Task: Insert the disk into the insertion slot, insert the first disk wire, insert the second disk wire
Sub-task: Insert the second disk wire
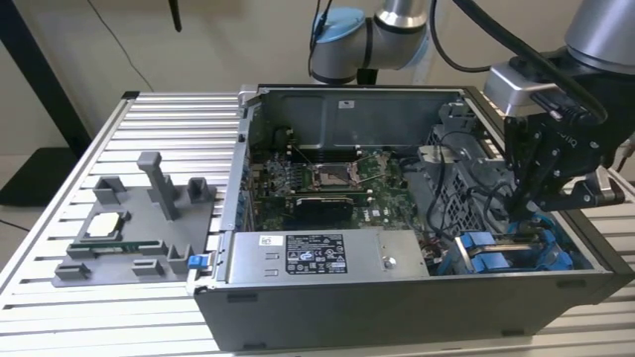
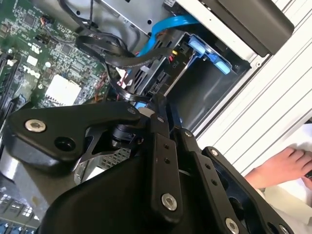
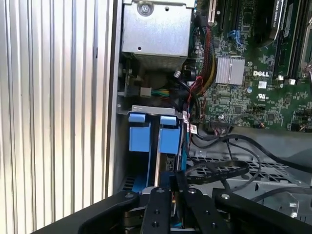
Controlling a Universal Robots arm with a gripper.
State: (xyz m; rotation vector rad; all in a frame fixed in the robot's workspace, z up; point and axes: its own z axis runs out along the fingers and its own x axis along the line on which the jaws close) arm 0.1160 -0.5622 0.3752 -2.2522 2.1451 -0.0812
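The disk [image 3: 166, 165] stands edge-on in the insertion slot [image 3: 148, 109], a bay of the grey metal drive cage, with its blue carrier frame [image 3: 168, 139] beside a second blue carrier [image 3: 139, 137]. In the exterior view this cage [image 1: 501, 251] sits in the front corner of the open computer case, on the exterior view's right. My black gripper [image 1: 523, 210] reaches down into it, right over the disk's inner end [image 3: 173, 192]. Black disk wires [image 3: 229, 168] loop close to the gripper tip [image 2: 155, 105], and a blue cable [image 2: 170, 23] runs just beyond.
A silver box with a black-and-white sticker [image 1: 317, 256] lies along the case front. The motherboard [image 1: 328, 182] covers part of the case floor. A grey fixture tray [image 1: 139, 223] rests on the slatted table [image 1: 149, 126]. A person's hand [image 2: 280, 168] lies beside the case.
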